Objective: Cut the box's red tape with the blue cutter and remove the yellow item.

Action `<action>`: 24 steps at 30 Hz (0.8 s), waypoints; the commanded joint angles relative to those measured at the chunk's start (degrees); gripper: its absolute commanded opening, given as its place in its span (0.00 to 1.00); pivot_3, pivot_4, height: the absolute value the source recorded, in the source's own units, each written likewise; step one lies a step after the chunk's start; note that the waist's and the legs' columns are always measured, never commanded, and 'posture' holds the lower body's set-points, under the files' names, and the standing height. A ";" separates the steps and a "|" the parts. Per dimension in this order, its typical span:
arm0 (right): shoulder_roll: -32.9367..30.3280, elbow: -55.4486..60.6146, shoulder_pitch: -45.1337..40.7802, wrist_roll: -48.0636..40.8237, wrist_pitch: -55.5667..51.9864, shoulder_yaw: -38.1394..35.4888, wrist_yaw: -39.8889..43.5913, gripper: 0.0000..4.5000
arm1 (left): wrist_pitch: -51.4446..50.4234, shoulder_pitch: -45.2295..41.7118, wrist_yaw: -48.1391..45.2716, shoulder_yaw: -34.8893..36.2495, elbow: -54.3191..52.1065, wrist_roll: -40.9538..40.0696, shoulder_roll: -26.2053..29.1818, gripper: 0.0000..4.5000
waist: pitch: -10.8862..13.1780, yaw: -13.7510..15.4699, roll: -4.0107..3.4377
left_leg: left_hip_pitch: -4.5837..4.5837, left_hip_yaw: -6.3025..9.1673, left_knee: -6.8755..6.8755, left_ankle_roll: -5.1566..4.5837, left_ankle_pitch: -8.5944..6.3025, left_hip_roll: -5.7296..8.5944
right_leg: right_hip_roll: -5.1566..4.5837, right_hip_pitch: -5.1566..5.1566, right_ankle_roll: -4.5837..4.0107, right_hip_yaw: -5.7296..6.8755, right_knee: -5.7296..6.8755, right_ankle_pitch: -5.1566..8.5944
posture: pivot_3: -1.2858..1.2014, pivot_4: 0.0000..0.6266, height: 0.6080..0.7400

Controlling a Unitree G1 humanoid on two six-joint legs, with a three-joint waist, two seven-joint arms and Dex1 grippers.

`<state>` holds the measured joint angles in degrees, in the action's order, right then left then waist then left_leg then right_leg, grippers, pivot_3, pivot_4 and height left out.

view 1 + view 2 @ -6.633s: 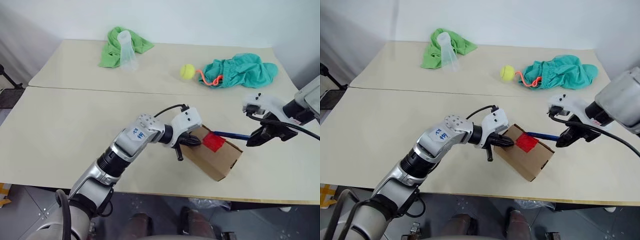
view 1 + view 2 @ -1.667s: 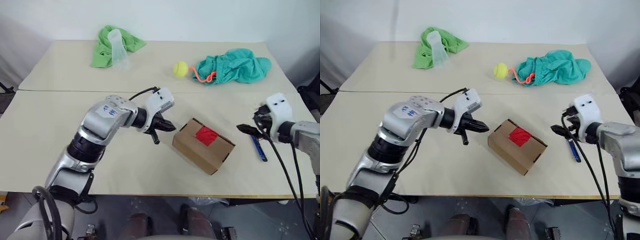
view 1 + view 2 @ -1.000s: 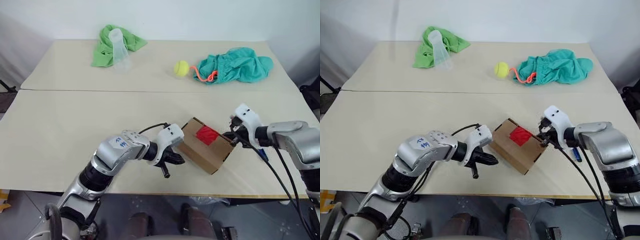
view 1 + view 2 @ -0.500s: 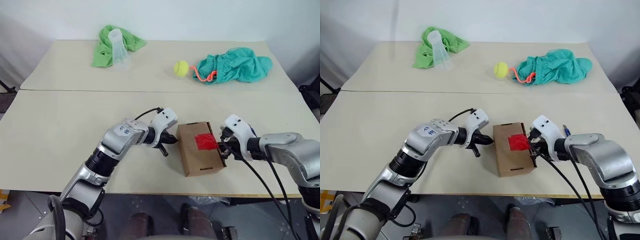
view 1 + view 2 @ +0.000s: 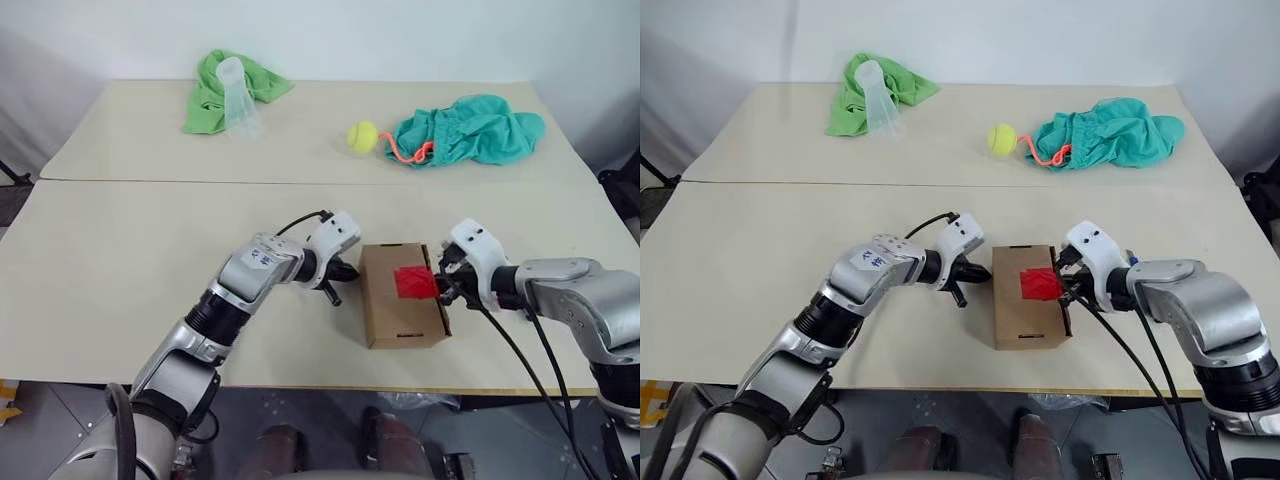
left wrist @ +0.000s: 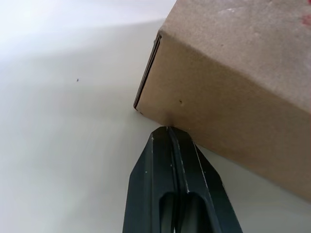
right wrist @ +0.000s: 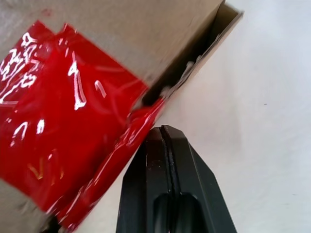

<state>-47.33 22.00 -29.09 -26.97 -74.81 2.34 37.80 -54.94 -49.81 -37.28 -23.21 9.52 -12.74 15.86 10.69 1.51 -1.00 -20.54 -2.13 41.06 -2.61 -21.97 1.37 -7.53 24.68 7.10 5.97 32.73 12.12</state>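
So we're looking at one cardboard box sitting near the bottom centre of the frame on the counter, with one patch of red tape on its top toward the right edge. In the right wrist view the tape looks wrinkled and runs over the edge of the box, where a flap gap shows dark beside it.

Two hands here, one on each side of the box. The left hand comes in from the lower left, and its two black fingers are pressed tight together, gripping nothing, with the tips right up against the bottom edge of the box's side wall. The right hand sits at the right side of the box, fingers also clamped together and empty, tips just beside the loose edge of the tape.

We can't make out the blue cutter for sure, and the yellow thing isn't something we can spot either, the box is still closed on top.

The rest is at the top of the frame: one light green cloth at upper left with one clear plastic cup lying on it, one tennis ball at upper centre, and one teal cloth at upper right with one orange-pink cord curling out toward the ball.
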 commanded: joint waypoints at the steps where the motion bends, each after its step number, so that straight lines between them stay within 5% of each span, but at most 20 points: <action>1: -0.15 0.79 -1.16 -0.27 0.61 -0.51 -0.36 0.00 | 1.72 -1.66 -0.84 0.49 -0.20 1.01 -0.53 0.00 | 0.00 -0.02 0.00 | -0.01 0.00 0.00 0.00 0.00 0.00 | 0.00 0.00 0.00 0.00 0.00 0.00 | 0.52 0.24 1.00; 12: -7.41 6.25 4.66 0.29 1.12 -9.87 -1.48 0.04 | -0.22 -0.55 -4.96 11.43 -4.88 -5.10 4.49 0.00 | 0.01 -0.02 0.02 | -0.11 0.00 0.00 -0.01 -0.01 -0.01 | -0.01 0.12 0.00 0.00 0.00 0.00 | 0.52 0.24 1.00; 17: -4.41 9.35 1.41 -3.22 -6.68 -16.02 -3.20 0.33 | -2.64 -1.44 -9.22 13.78 -8.75 -10.02 5.21 0.00 | 0.02 -0.03 0.02 | -0.08 0.00 0.02 -0.01 -0.01 -0.04 | -0.01 0.10 0.00 0.00 0.02 0.00 | 0.52 0.24 1.00; 24: 5.22 13.34 -3.61 -6.33 -17.58 -20.58 -8.41 0.84 | -3.86 -1.87 -11.28 8.43 -12.02 -10.92 3.39 0.00 | 0.02 0.09 0.02 | -0.08 0.02 0.06 0.00 -0.01 -0.02 | -0.02 0.09 -0.01 -0.02 0.10 0.00 | 0.52 0.24 1.00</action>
<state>-42.11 32.82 -32.44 -32.18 -91.19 -16.04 30.58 -58.88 -50.30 -48.11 -14.14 -0.01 -22.91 19.64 10.71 1.60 -0.98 -20.62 -2.10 41.11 -2.61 -21.98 1.37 -7.56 24.78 7.09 5.95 32.83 12.12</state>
